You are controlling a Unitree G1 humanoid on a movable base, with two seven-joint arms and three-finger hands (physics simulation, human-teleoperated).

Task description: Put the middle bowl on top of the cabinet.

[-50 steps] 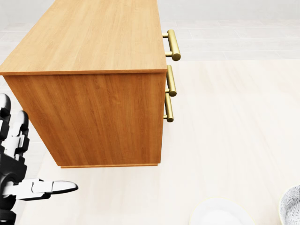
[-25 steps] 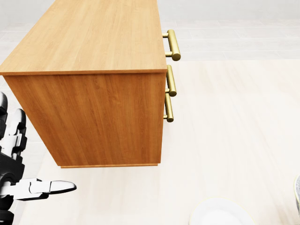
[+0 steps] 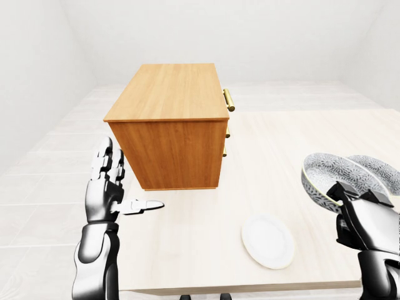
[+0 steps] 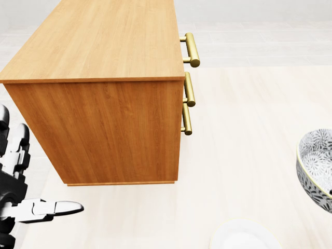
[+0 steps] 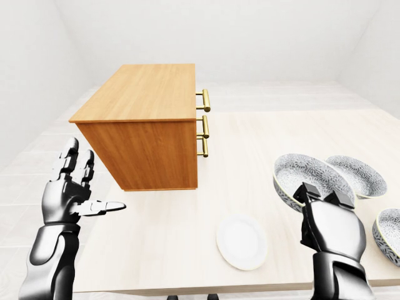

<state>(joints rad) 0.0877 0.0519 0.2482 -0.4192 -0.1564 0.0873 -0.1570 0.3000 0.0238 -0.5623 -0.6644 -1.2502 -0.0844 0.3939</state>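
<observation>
A grey patterned bowl [image 5: 305, 176] hangs tilted above the table's right side, and my right hand [image 5: 321, 195] is shut on its lower rim. In the head view the bowl [image 4: 316, 174] shows at the right edge, with the hand out of frame. The wooden cabinet [image 5: 140, 94] stands on the table at upper left, its flat top bare and its brass handles [image 5: 204, 127] facing right. My left hand [image 5: 74, 187] is held open with fingers spread, left of the cabinet's near side, touching nothing.
Two more patterned bowls sit on the table [image 5: 250, 150] at the right: one [image 5: 359, 175] behind the held bowl, another [image 5: 390, 234] at the right edge. A white plate [image 5: 242, 242] lies near the table's bottom edge.
The patterned bowl has risen in my right hand and come into the head view from the lower right edge. The left hand has hardly shifted.
</observation>
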